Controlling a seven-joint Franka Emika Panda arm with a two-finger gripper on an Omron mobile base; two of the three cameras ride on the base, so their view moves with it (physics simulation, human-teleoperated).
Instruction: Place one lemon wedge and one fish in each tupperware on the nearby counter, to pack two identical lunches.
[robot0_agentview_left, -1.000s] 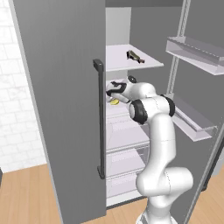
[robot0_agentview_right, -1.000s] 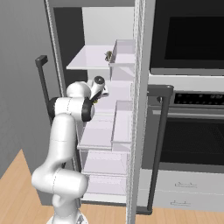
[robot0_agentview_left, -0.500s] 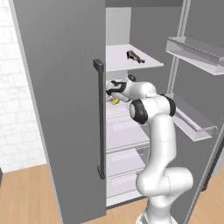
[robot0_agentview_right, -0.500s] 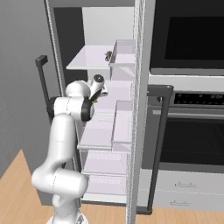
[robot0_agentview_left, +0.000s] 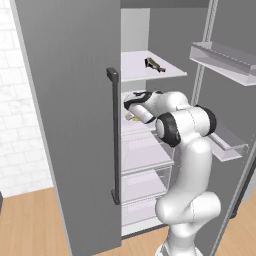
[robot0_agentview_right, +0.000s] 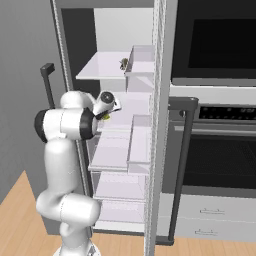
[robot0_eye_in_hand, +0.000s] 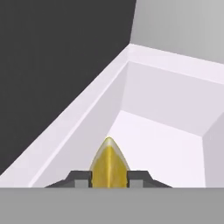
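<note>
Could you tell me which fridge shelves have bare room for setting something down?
Free: the pale top shelf left of the small dark fish, and the white shelves below. Mostly free too: the middle shelf, except where the gripper pinches the yellow lemon wedge.

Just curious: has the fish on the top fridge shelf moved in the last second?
No. The fish lies at the same spot on the top shelf as before.

A tall grey refrigerator door (robot0_agentview_left: 75, 125) with a dark vertical bar handle (robot0_agentview_left: 114, 137) stands open, showing pale white shelves (robot0_agentview_left: 145, 150) inside. Beside the fridge, a black glass built-in oven (robot0_agentview_right: 220, 160) sits above pale grey drawers (robot0_agentview_right: 210, 217), over a light wood floor (robot0_agentview_left: 25, 225).
</note>
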